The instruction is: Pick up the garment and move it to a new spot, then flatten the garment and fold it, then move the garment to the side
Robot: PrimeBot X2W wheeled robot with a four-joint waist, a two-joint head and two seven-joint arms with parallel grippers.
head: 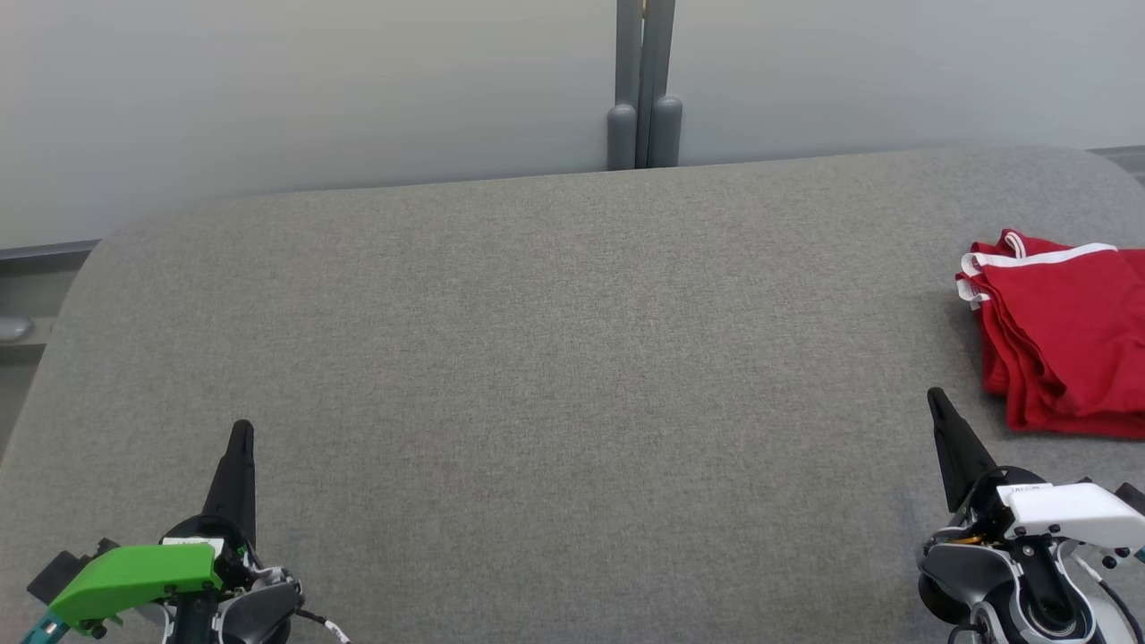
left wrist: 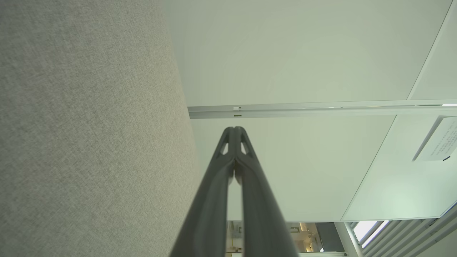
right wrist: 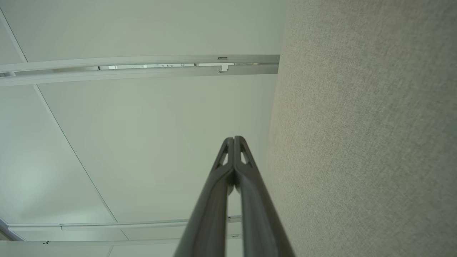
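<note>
The garment [head: 1064, 335] is red with white trim and lies folded in layers at the right edge of the grey felt table [head: 555, 358] in the head view. My right gripper [head: 935, 396] is shut and empty, its tip a short way to the lower left of the garment, not touching it. At the lower left my left gripper [head: 241, 429] is also shut and empty, far from the garment. In the wrist views both pairs of fingers, left gripper [left wrist: 234, 129] and right gripper [right wrist: 234, 138], are pressed together with nothing between them.
A pale wall with a grey vertical post [head: 644, 85] runs behind the table's far edge. The table's corners are rounded, and its left edge drops to a floor strip [head: 27, 304]. The wrist views look past the table [left wrist: 89, 125] [right wrist: 367, 135] at wall panels.
</note>
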